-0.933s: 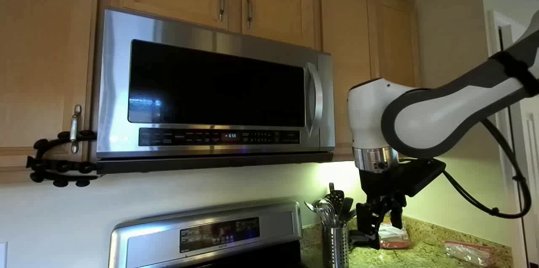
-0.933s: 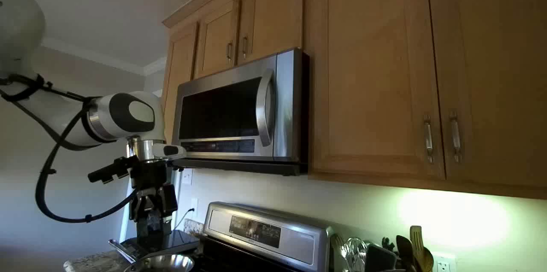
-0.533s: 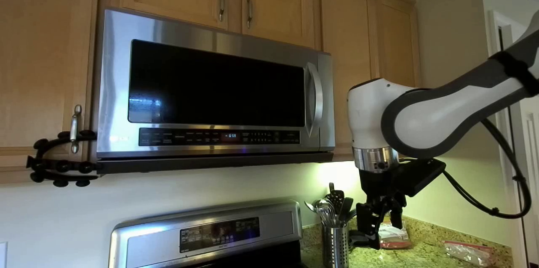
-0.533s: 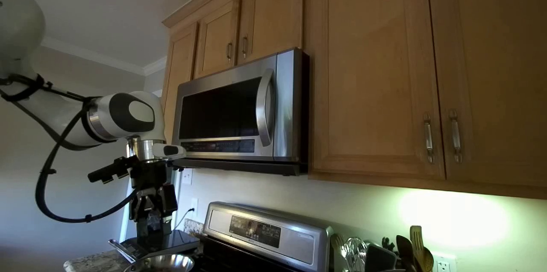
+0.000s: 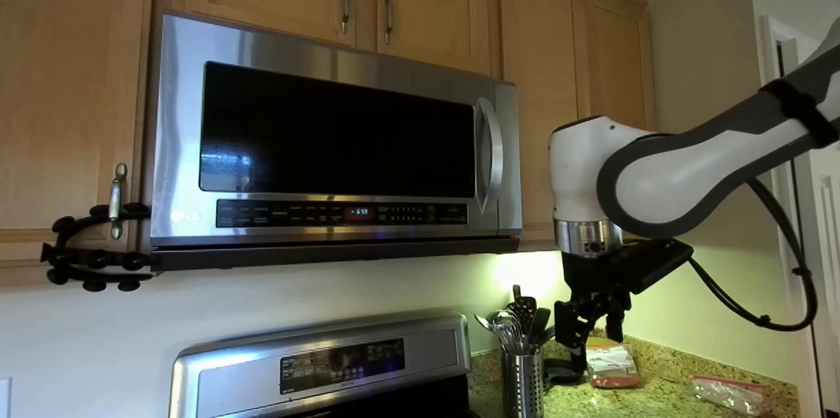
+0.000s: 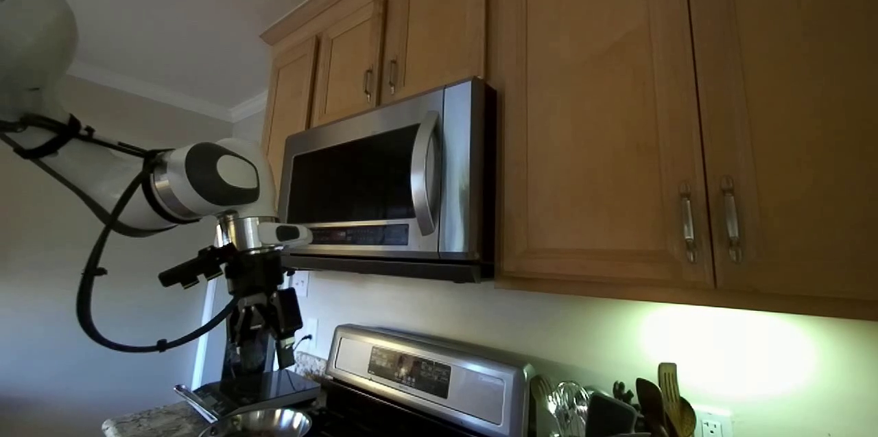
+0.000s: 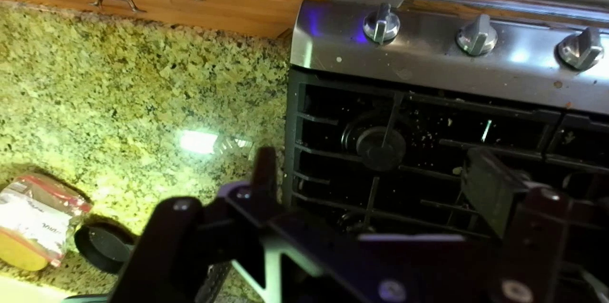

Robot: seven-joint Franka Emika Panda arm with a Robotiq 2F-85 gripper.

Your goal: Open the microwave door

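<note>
The microwave door is a steel-framed panel with a dark glass window and is shut in both exterior views (image 5: 338,132) (image 6: 353,180). Its curved vertical steel handle (image 5: 492,155) is at the door's right side and also shows in an exterior view (image 6: 424,173). My black gripper points downward, lower than the door and apart from it, in both exterior views (image 5: 592,337) (image 6: 264,358). In the wrist view the gripper (image 7: 380,177) has its fingers wide apart with nothing between them, over the stove top. The door is out of the wrist view.
The steel stove (image 5: 328,365) stands below the microwave, with burner grates (image 7: 376,198) below my gripper in the wrist view. A utensil holder (image 5: 523,382) stands on the granite counter (image 7: 142,93). A metal pan (image 6: 264,421) lies low down. Wooden cabinets (image 6: 603,114) surround the microwave.
The arm and gripper have risen slightly, with a small sideways shift to the right in an exterior view. The gripper stays open, and the microwave door has not moved.
</note>
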